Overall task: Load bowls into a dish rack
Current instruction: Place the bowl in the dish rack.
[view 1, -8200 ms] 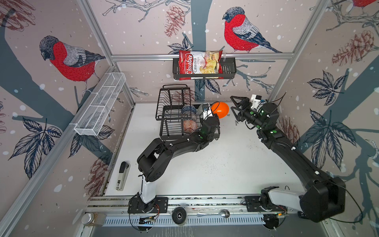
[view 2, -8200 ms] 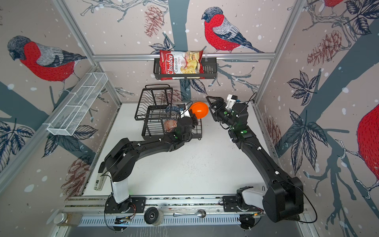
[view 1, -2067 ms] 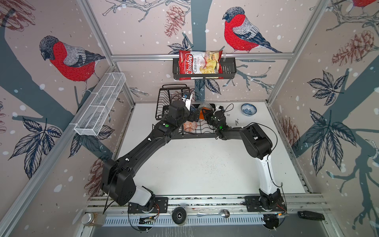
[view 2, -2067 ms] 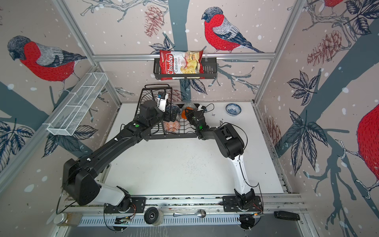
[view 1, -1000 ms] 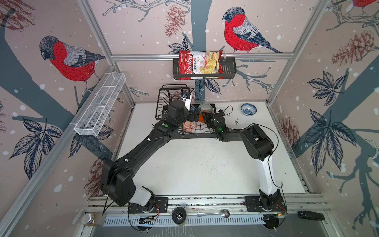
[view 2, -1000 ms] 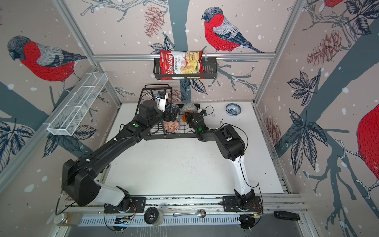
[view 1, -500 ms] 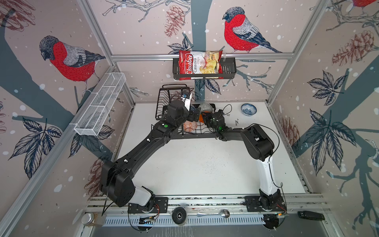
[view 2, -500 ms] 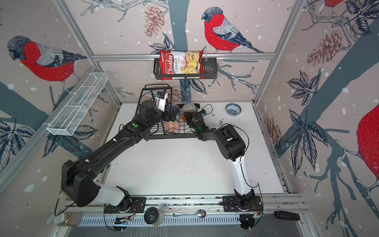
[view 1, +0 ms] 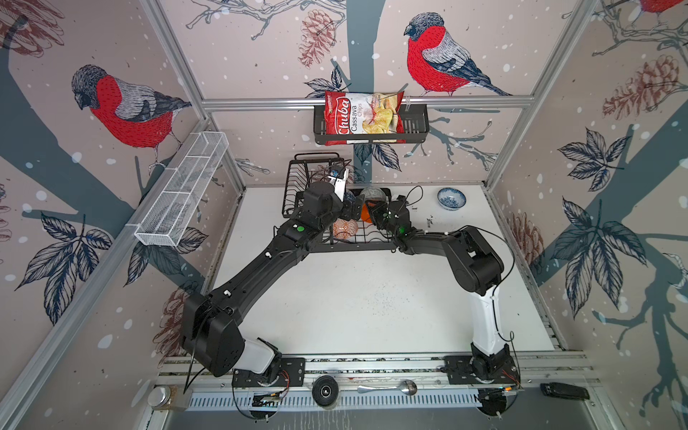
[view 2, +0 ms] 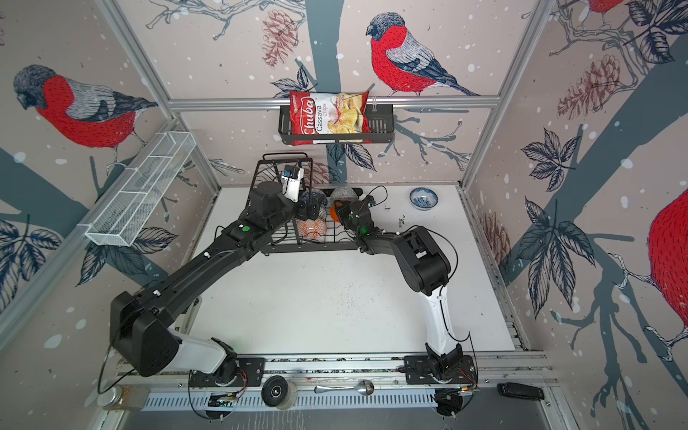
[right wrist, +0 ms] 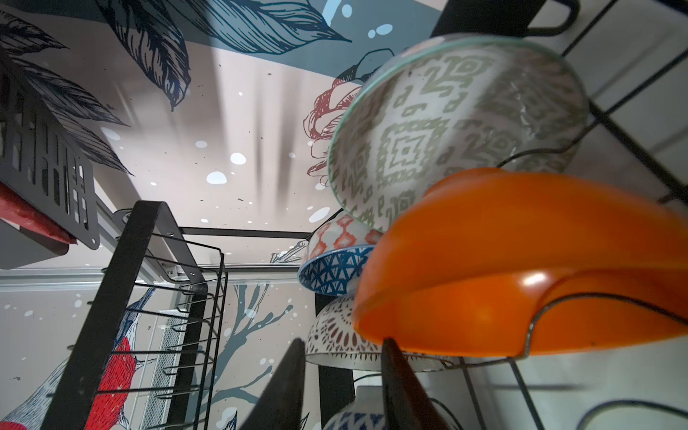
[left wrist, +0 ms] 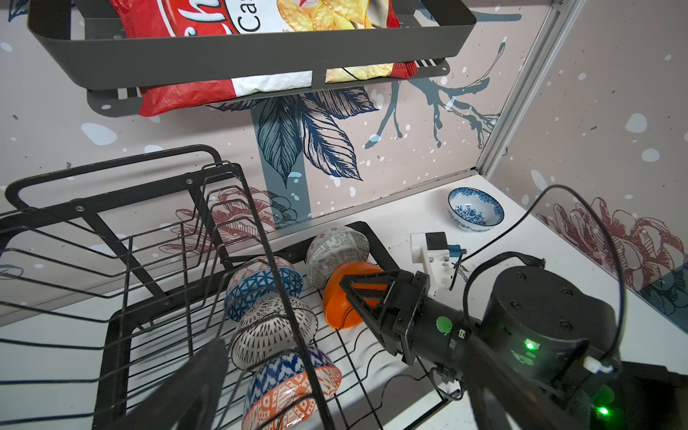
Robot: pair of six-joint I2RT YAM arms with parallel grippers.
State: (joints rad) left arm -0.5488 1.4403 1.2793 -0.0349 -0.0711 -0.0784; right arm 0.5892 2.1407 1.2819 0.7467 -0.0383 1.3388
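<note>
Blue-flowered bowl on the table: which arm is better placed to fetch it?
Right. The bowl lies on that arm's side, near the right gripper; the left gripper is farther off, over the rack.

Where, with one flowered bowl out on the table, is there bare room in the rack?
Bare: the upper basket, and the lower slots between the orange bowl and the dish rack's front rail, though the right arm overhangs them. Crowded: the row of three patterned bowls beside that basket, and the back corner holding the grey-green bowl.
</note>
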